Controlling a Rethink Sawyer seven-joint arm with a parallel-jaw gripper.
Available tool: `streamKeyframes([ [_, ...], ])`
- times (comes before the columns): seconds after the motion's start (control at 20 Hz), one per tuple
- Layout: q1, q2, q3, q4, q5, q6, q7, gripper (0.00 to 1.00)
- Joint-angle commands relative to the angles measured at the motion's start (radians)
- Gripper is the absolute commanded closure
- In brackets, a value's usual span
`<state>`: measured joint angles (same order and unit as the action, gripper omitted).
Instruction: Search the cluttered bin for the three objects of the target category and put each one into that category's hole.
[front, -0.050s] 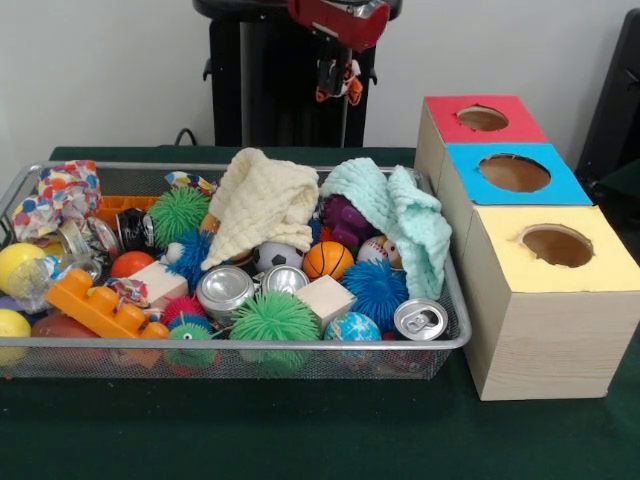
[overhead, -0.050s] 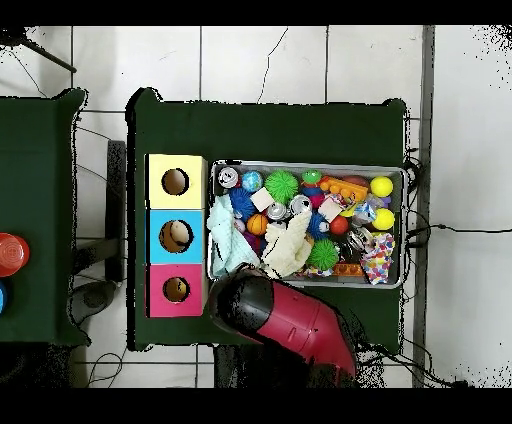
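Wire bin (front, -0.050s: 455, 300) is seen on green table (front, -0.050s: 300, 430), packed w/ clutter. Tool (front, -0.050s: 339, 82) is held high above bin's far edge, clear of all contents; it is closed. In overhead view, red arm (overhead, -0.050s: 290, 320) is seen at bin's near corner.

Contents noted: cream cloth (front, -0.050s: 262, 203) and mint cloth (front, -0.050s: 400, 215) draped over items at far side; three cans (front, -0.050s: 224, 292) (front, -0.050s: 285, 279) (front, -0.050s: 420, 319) toward front; basketball (front, -0.050s: 328, 260), soccer ball (front, -0.050s: 275, 256), spiky green ball (front, -0.050s: 275, 318), orange block (front, -0.050s: 100, 305). All lie well below and in front of tool.

Three boxes are set beside bin in a row: red (front, -0.050s: 483, 120), blue (front, -0.050s: 512, 172), yellow (front, -0.050s: 555, 248), each w/ round hole on top. An object is seen inside blue hole (overhead, -0.050s: 178, 235) from overhead.
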<state>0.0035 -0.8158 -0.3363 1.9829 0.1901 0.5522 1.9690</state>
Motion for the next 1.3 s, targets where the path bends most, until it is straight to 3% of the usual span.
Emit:
streamKeyframes([
  [0.05, 0.028, 0.069, 0.001, 0.055, 0.088, -0.028, 0.333, 1.00],
  [0.35, 0.088, 0.089, -0.015, 0.056, 0.130, -0.027, 0.363, 1.00],
  [0.8, 0.103, 0.100, -0.018, 0.082, 0.181, -0.051, 0.385, 1.00],
  [1.3, 0.212, 0.096, -0.091, 0.043, 0.201, 0.037, 0.509, 1.00],
])
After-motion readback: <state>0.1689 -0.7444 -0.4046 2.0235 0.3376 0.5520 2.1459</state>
